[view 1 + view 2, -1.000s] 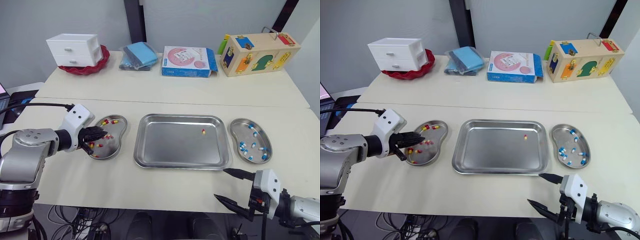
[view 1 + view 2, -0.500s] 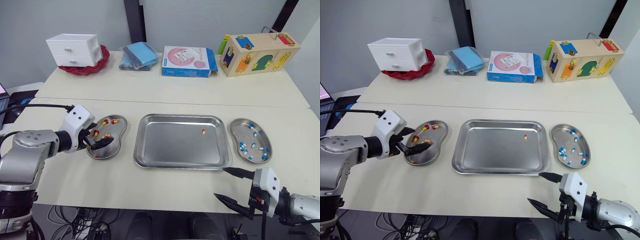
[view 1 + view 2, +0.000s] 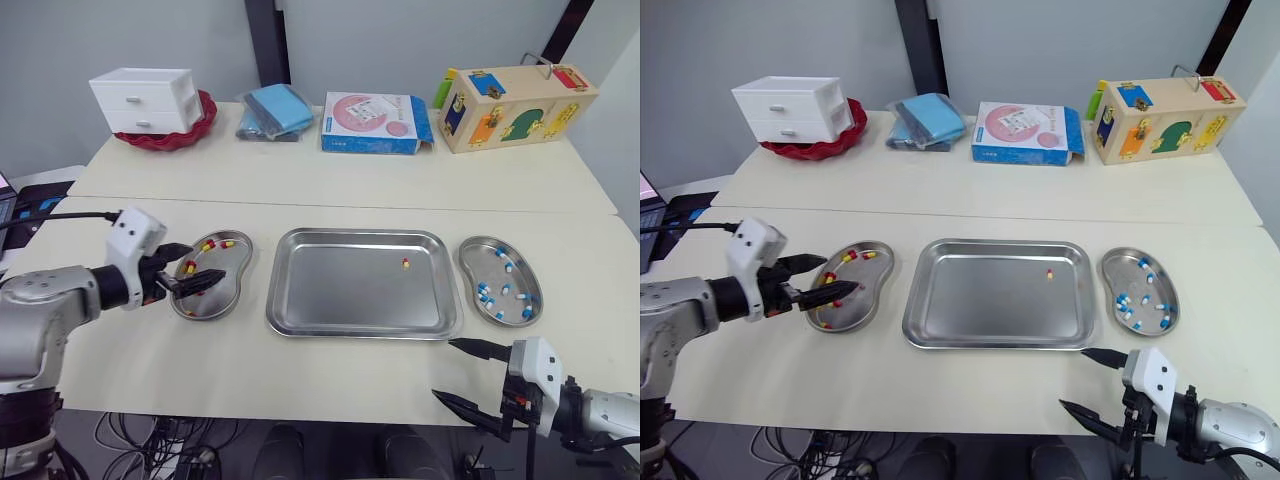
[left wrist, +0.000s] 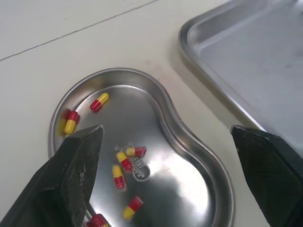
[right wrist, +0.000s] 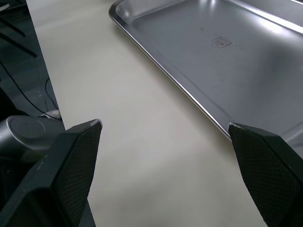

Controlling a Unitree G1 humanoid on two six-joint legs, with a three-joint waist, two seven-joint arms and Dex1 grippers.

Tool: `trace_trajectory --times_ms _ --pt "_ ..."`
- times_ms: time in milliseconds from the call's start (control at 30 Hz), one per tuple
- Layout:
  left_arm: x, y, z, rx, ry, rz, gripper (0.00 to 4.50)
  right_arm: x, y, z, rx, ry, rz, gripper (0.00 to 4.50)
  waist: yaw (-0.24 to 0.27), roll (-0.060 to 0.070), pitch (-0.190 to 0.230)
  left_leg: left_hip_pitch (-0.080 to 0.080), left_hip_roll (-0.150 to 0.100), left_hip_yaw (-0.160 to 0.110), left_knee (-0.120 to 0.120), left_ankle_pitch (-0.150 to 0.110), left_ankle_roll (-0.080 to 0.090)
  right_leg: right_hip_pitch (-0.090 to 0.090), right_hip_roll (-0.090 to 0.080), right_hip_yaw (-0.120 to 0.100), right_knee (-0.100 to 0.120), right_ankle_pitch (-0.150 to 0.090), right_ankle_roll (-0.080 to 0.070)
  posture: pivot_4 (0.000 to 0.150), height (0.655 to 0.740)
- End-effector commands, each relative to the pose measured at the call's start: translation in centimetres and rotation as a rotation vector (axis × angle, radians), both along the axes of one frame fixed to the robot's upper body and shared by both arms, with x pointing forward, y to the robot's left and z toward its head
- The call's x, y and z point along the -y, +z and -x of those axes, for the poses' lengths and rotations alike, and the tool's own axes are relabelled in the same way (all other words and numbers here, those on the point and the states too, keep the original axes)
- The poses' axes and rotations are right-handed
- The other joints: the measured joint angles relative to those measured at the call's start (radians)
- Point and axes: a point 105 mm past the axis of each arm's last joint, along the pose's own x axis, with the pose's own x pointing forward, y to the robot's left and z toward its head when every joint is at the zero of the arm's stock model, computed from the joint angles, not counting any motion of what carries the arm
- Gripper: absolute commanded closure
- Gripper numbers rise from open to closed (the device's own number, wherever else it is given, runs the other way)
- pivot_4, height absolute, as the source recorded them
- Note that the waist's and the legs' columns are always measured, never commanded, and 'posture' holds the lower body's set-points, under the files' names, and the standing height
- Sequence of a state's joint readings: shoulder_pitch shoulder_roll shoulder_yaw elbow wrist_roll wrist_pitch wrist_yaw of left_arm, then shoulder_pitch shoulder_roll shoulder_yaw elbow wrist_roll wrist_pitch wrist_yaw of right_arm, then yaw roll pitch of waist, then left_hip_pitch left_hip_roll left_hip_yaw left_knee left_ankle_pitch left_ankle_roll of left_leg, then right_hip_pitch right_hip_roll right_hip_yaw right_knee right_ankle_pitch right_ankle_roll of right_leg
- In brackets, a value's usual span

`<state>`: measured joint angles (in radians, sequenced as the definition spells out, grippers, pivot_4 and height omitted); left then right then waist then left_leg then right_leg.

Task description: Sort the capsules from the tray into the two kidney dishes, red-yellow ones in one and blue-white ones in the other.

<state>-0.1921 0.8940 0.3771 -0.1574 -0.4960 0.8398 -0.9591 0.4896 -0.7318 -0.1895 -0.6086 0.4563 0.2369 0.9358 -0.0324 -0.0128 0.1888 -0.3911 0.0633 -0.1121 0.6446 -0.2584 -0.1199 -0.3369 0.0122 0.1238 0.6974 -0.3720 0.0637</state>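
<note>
Left gripper point(image 3: 205, 264) hangs over the left dish point(image 3: 240, 272), fingers wide apart and empty. That dish holds the red-yellow capsules; the right dish point(image 3: 470, 262) holds the blue-white.

Tray point(image 3: 350, 305) is nearly bare: one red-yellow capsule point(image 3: 406, 263) lies toward its far right.

Right gripper point(image 3: 443, 368) hovers at the table's point(image 3: 300, 370) near edge, spread and empty.

Judged stage: between picks, last one pending. Next calls for a reach across the tray and a fine pinch (small thing, slick metal), then a carry to the left dish.
</note>
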Motion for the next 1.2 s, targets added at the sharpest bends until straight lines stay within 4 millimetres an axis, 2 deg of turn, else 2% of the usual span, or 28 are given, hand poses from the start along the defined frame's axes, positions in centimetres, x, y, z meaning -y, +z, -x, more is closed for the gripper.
trace_trajectory --times_ms 33,200,300,500,667,1033,1200 --pt "-0.6 1.2 2.2 -0.014 -0.053 0.16 0.03 1.1 1.0 -0.2 0.038 -0.016 0.01 0.0 -0.003 0.0 0.0 0.0 0.0 0.0 0.0 0.0 0.0 0.0 0.0 0.0 0.0 0.0 0.0 0.15 0.74" --pt "-2.2 0.3 4.1 -0.084 -0.044 0.173 0.03 3.6 1.2 -0.3 0.002 -0.055 0.061 0.0 -0.001 0.0 0.0 0.001 0.0 0.0 0.0 0.0 0.0 0.0 0.0 0.0 0.0 0.0 0.0 0.15 0.74" --pt "-3.8 -0.6 5.3 -0.138 -0.031 0.063 0.03 5.5 1.7 -0.5 -0.016 -0.081 0.114 0.0 -0.001 -0.001 0.0 0.001 0.0 0.001 0.0 0.0 0.0 0.0 0.0 0.001 0.0 0.0 0.0 0.15 0.74" --pt "-8.7 -2.4 8.0 -0.252 0.038 -0.215 0.03 9.8 2.4 -0.5 -0.114 -0.135 0.245 0.0 -0.001 -0.001 0.001 0.002 0.0 0.002 -0.002 0.0 0.0 0.0 0.0 0.001 -0.001 0.0 -0.001 0.15 0.74" --pt "-11.5 -3.2 9.5 -0.287 0.099 -0.3 0.03 12.5 2.6 -0.9 -0.172 -0.184 0.308 0.0 -0.003 -0.002 0.001 0.002 0.0 0.003 -0.002 0.0 0.0 -0.001 0.0 0.002 -0.001 -0.001 -0.001 0.15 0.74" --pt "-11.3 -4.1 10.0 -0.297 0.09 -0.297 0.03 13.5 2.4 -1.2 -0.174 -0.183 0.313 0.0 -0.003 -0.002 0.001 0.001 0.001 0.003 -0.002 0.0 0.0 -0.001 0.0 0.002 -0.001 -0.001 -0.001 0.15 0.74" --pt "-9.7 -3.7 9.3 -0.27 0.036 -0.271 0.03 12.1 2.0 -0.4 -0.177 -0.143 0.286 0.0 -0.002 -0.002 0.001 0.001 0.001 0.003 -0.002 0.0 0.0 -0.001 0.0 0.002 -0.001 -0.001 -0.001 0.15 0.74"
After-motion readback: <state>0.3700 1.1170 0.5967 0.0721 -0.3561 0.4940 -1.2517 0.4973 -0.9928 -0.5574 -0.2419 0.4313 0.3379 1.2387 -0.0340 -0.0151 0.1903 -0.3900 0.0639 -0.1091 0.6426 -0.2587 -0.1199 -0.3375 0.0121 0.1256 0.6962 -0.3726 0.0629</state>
